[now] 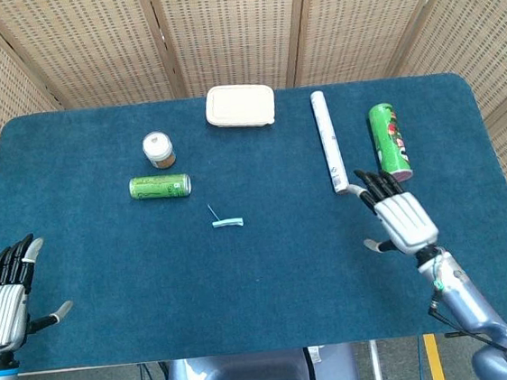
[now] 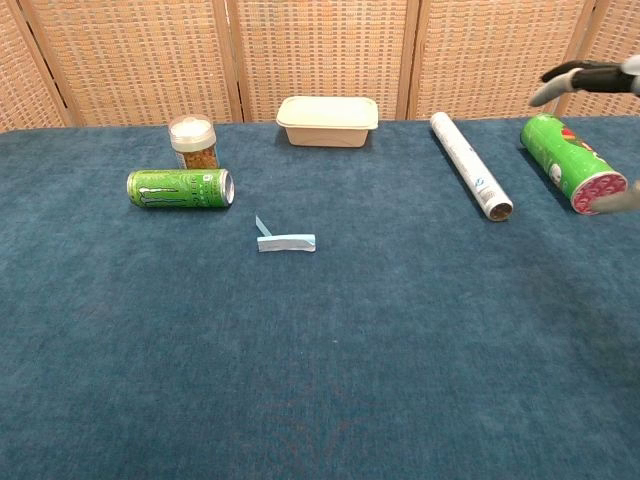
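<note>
Head view, right robot hand (image 1: 399, 215) spread, glossy green cylindrical can (image 1: 389, 142) near

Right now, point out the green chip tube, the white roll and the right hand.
green chip tube (image 1: 387, 140), head view, mid-body.
white roll (image 1: 328, 141), head view, middle of its length.
right hand (image 1: 401, 215), head view, back of the hand.

There are two hands: the right hand (image 1: 399, 215) and the left hand (image 1: 2, 303). Near the right hand's fingertips lie one green chip tube (image 1: 389, 140) and one white roll (image 1: 328, 140). Farther off from that hand, toward the left hand's side, there is one cream box with a lid (image 1: 240, 105), one small jar (image 1: 158, 149), one green can (image 1: 160, 186) and one little blue strip (image 1: 228, 222). That makes six things on one blue bench (image 1: 273, 288).
</note>
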### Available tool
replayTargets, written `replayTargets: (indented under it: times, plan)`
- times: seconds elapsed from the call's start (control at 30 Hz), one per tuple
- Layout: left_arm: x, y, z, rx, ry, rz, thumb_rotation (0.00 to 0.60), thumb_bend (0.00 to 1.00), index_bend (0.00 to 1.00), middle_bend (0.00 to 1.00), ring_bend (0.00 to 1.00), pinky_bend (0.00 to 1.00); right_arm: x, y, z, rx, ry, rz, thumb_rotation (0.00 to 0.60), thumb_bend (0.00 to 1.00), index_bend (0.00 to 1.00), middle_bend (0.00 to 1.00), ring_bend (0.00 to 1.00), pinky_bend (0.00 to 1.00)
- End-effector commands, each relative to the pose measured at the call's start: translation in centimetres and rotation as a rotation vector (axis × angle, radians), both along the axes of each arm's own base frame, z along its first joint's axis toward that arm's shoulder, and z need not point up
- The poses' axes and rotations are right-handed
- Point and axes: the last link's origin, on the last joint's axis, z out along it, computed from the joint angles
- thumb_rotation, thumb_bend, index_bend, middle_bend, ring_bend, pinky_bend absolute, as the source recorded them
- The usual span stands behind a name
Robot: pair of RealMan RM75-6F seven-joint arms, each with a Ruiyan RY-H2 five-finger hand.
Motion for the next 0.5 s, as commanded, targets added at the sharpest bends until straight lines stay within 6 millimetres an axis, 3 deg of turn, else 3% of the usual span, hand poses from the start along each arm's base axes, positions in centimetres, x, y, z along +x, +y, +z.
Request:
replayTargets:
  times: [0.03,0.17,0.4,0.5]
  plan:
    - [-0.2,0.3,-0.1,-0.005,0.001,0.022,0.6,0.05,0.0,0.0,0.0,0.0,4.6,-4.0,-3.5,0.085,-0.097,-0.036,0.6,0.09,0.27,0.0,0.0,0.0]
    - [-0.3,0.7,-0.1,-0.002,-0.001,0.04,0.6,0.05,0.0,0.0,0.0,0.0,7.9,-6.9,-6.5,0.07,-0.111,-0.038,0.6,0.16,0.39,0.0,0.0,0.0]
    - [-0.5,1.0,0.0,-0.005,-0.005,0.058,0.6,0.05,0.0,0.0,0.0,0.0,10.5,-8.3,-10.1,0.063,-0.085,-0.062,0.6,0.16,0.43,0.0,0.0,0.0]
    - [-0.6,1.2,0.1,-0.007,-0.007,0.065,0.6,0.05,0.0,0.0,0.0,0.0,11.4,-8.5,-11.8,0.072,-0.08,-0.077,0.6,0.21,0.43,0.0,0.0,0.0]
